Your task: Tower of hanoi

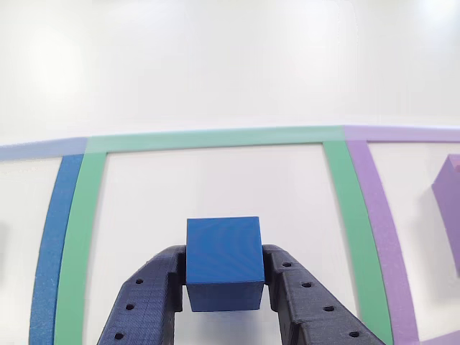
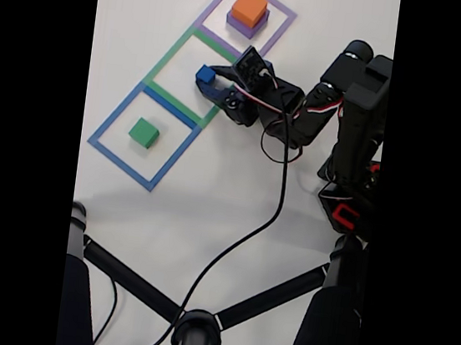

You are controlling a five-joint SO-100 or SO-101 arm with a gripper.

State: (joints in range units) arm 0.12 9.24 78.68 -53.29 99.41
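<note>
Blue cube [image 1: 223,262] sits clamped between our gripper [image 1: 224,284] fingers, jaws closed on its sides, over the green outline [image 1: 215,139]. Off to our right in the other view lies the purple cube [image 1: 450,208]; orange cube [image 2: 249,6] tops it, and the green cube [image 2: 144,132] probably sits well left.

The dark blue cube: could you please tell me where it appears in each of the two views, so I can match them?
Other view: the dark blue cube sits low at centre, between the gripper jaws, over the green square outline.
Fixed view: the cube is above centre, at the arm's tip, over the middle outline's right side.
Shared landmark: the green square outline.
</note>
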